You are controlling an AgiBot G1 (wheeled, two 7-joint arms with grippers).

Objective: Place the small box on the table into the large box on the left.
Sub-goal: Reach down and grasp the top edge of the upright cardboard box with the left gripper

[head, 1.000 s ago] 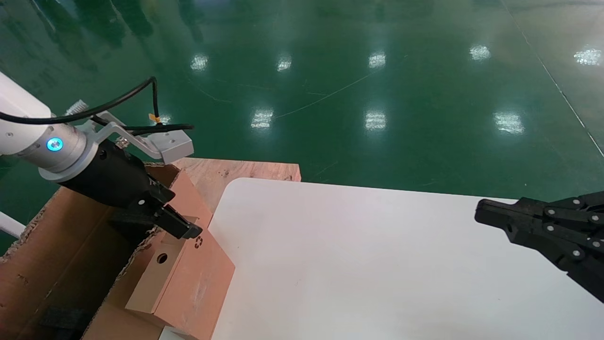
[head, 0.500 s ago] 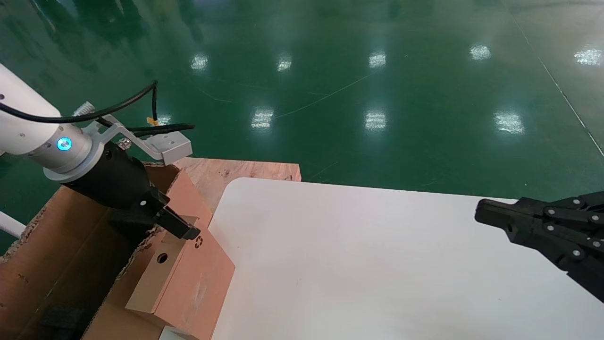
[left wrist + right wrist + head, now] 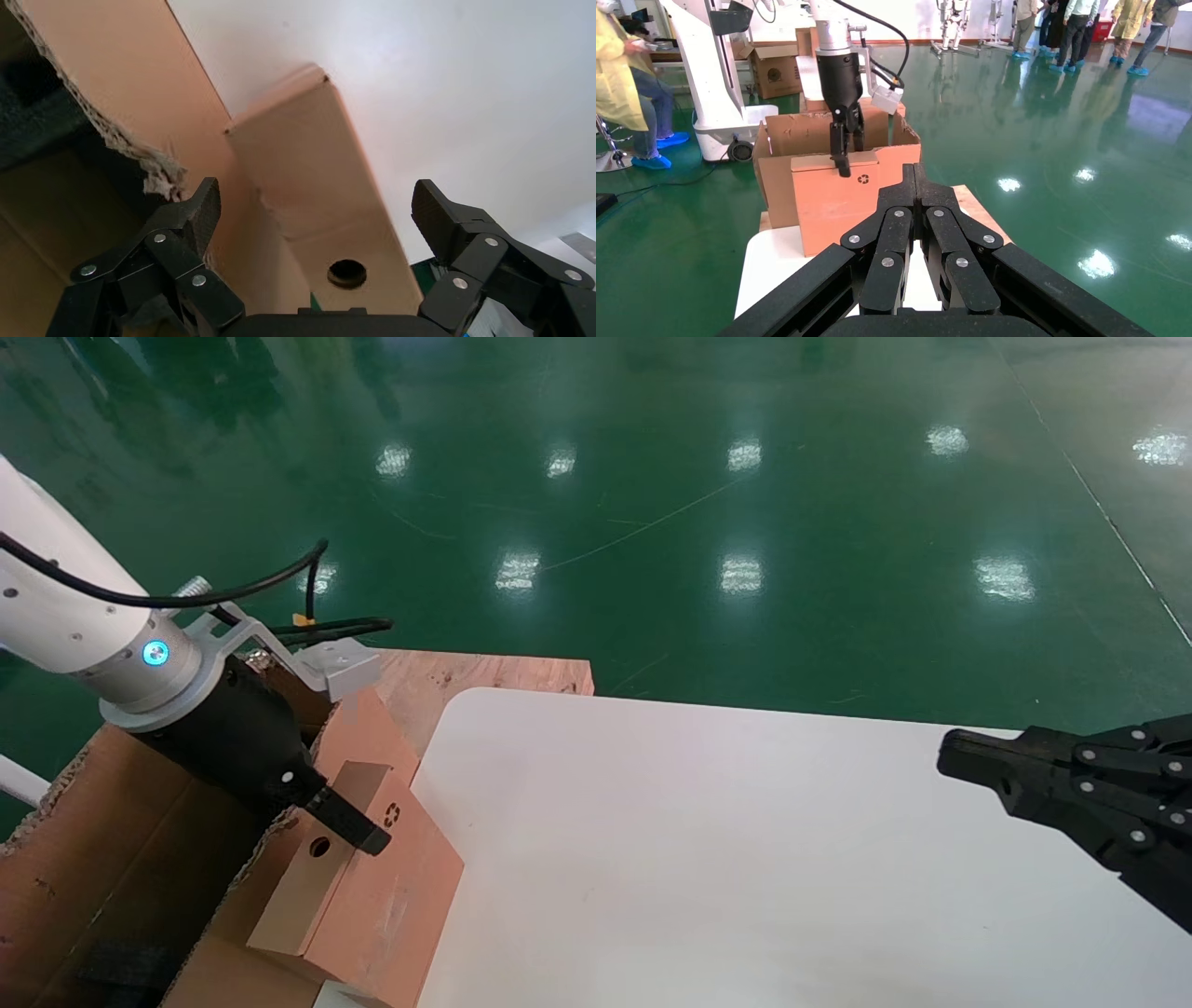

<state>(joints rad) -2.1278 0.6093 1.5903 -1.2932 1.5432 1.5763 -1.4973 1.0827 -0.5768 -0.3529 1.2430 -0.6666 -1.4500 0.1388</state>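
The small box (image 3: 391, 905) is a pinkish-tan carton with a recycling symbol. It stands on its edge at the left rim of the white table (image 3: 745, 859) and leans against the large box (image 3: 112, 840). My left gripper (image 3: 345, 826) is open and straddles the small box's upper end. In the left wrist view the small box's narrow side (image 3: 316, 175), with its round hole, lies between the spread fingers (image 3: 190, 217), which do not touch it. From the right wrist view one finger hangs in front of the small box's face (image 3: 835, 203). My right gripper (image 3: 945, 756) is shut and parked over the table's right side.
A light-brown wooden board (image 3: 484, 672) lies behind the table's far left corner. The large box's ragged flap (image 3: 126, 84) stands close beside the left finger. Green floor surrounds the table. In the right wrist view, people (image 3: 624, 70) and a white machine base (image 3: 715, 91) stand far behind.
My left gripper has come down from above the small box's top edge until its fingers straddle that end. The small box and the right arm have not moved.
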